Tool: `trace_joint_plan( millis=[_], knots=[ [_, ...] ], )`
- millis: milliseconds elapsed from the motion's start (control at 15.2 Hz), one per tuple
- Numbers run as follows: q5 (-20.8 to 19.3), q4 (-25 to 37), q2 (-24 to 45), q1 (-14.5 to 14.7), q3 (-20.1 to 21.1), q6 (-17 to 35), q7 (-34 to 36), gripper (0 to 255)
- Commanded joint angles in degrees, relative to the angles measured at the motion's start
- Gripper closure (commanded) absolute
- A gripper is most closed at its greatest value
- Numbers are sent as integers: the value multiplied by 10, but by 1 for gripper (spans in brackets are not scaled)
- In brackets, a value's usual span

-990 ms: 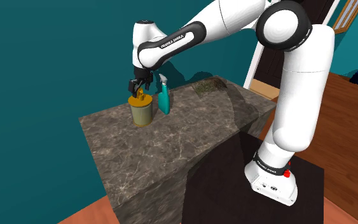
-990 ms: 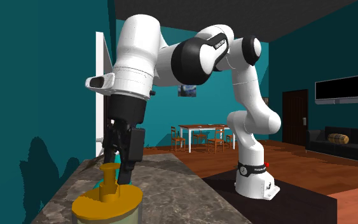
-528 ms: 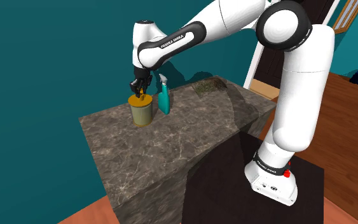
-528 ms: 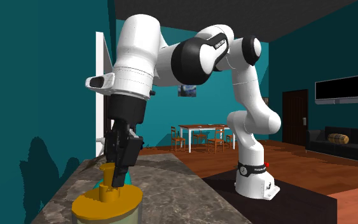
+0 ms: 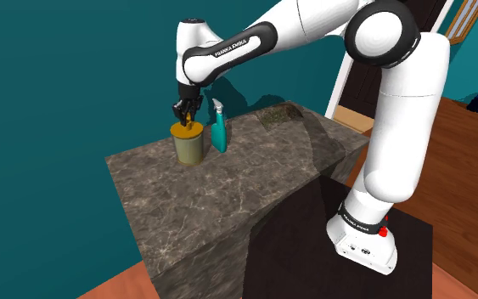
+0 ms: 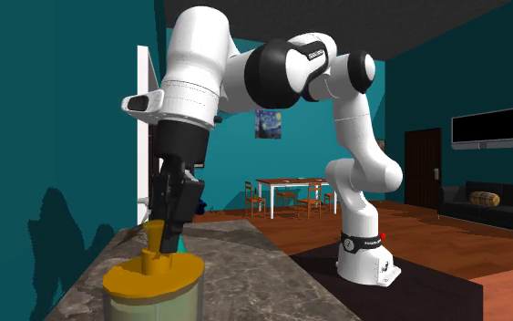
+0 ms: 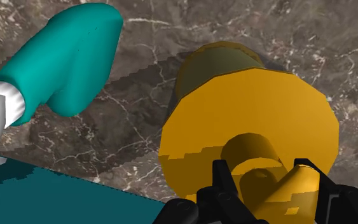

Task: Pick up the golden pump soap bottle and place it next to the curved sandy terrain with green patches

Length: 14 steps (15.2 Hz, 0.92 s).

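Observation:
The golden pump soap bottle [image 5: 187,144] has an olive-grey body and a wide golden cap [image 7: 254,133]. It stands upright near the far corner of the dark marble counter [image 5: 228,195]. My black gripper [image 5: 186,117] comes down on it from above and is shut on the golden pump stem [image 6: 157,242]. In the wrist view the fingers [image 7: 225,188] clasp the stem on both sides, with the gripper [image 7: 269,184] centred over the cap. The curved sandy terrain with green patches [image 5: 281,115] lies further along the counter, toward the shoulder view's right.
A teal spray bottle [image 5: 219,127] stands close beside the soap bottle, between it and the terrain; its teal body [image 7: 63,57] is near the cap. A teal wall runs behind the counter. My stand [image 5: 373,246] is on a dark mat at the lower right.
The fingers went from open around the pump stem to shut on it. Since then the hand and the bottle have risen a little.

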Motion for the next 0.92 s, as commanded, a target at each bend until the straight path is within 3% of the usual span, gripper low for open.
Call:
trace_joint_plan(
  millis=[0,858],
  knots=[
    [2,8,-7,0,1,-14,-1,255],
    [10,81,-27,-1,3,-107,-8,255]
  ],
)
